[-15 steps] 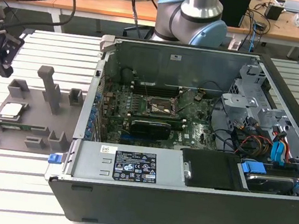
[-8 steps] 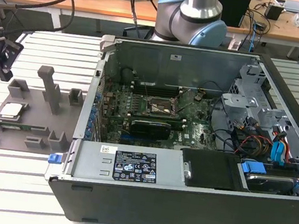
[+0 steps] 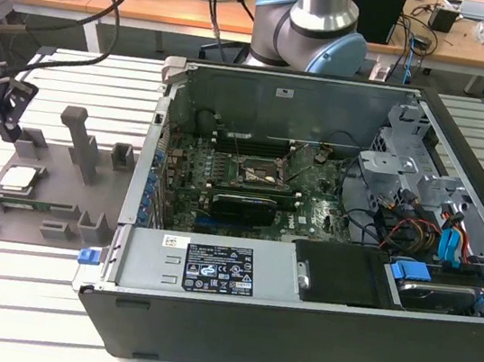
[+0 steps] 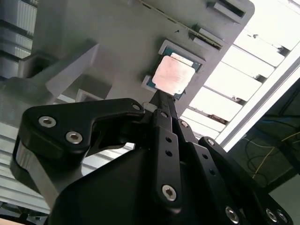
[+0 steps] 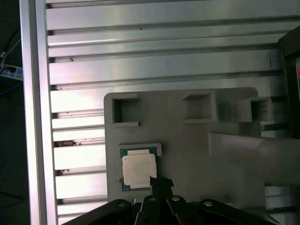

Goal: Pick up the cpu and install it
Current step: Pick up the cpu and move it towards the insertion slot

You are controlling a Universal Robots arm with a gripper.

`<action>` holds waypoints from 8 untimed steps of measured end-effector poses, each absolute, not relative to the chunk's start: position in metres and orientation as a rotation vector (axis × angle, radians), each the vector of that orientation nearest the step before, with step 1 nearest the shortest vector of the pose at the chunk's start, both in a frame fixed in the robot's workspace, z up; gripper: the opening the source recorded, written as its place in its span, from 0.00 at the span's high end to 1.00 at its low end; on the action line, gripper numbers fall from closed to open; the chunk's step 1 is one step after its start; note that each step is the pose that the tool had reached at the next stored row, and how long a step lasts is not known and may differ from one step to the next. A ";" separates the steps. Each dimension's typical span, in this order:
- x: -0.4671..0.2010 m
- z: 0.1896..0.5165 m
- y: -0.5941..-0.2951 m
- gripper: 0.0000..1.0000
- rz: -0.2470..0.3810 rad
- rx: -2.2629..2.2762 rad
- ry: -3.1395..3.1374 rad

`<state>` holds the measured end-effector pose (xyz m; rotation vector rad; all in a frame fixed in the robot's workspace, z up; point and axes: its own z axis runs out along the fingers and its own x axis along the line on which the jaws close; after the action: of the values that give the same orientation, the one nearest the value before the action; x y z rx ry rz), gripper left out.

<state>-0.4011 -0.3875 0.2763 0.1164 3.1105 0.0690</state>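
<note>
Now we see the cpu (image 3: 22,177) lying flat, silver top up, in a shallow framed seat on the grey fixture plate (image 3: 42,209). The plate rests on the slatted aluminium table (image 3: 24,294), at the exterior view's left of the open computer case (image 3: 292,334). In the first wrist view the cpu (image 5: 138,168) sits squarely in its seat, and the plate (image 5: 187,154) carries a row of square pockets (image 5: 125,111) well apart from the chip.

The gripper (image 3: 10,132) hangs over the plate close to the chip. In both wrist views its dark fingers look drawn together with nothing between them, and its tip (image 4: 161,99) points at the edge of the cpu (image 4: 172,75). The tip does not touch it.

Inside the case we see the green motherboard (image 3: 225,174) lying flat with its metal-framed socket (image 3: 255,172). A black cover (image 3: 338,273) and a blue-latched drive (image 3: 440,288) sit along the near wall.
</note>
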 end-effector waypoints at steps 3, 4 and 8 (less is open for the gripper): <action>-0.403 0.271 -0.387 0.89 0.069 0.117 3.110; -0.404 0.267 -0.387 0.89 0.069 0.116 3.111; -0.410 0.257 -0.387 0.89 0.069 0.116 3.111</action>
<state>-0.4100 -0.3875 0.2572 0.1165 3.1105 0.0690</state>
